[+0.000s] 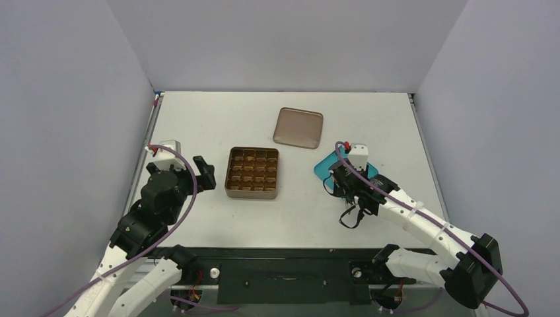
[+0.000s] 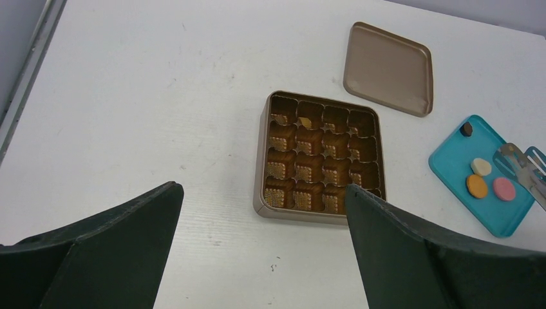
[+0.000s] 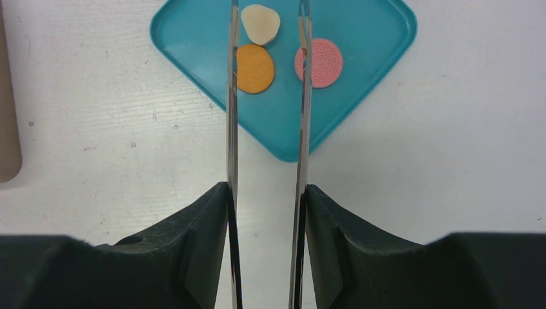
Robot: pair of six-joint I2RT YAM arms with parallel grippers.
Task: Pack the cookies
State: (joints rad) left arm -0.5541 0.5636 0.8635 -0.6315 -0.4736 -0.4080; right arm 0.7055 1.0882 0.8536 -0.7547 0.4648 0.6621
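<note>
Cookies [image 3: 256,68] on teal plate [image 3: 193,32] beneath spread right tool [image 3: 268,26]; open tin [image 2: 263,167] near wide-spread left tool [image 2: 262,188]

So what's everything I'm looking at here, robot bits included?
table: one, white, under everything
tin: one, golden brown, mid-table, open
lid: one, brown, beyond the tin's right corner
plate: one, teal, right of tin
orange cookie: one, round, on plate
pink cookie: one, round, on plate
cream cookie: one, on plate
dark cookie: one, near a plate corner
left tool: one, black, open, left of tin
right tool: one, metal blades, open, over plate
</note>
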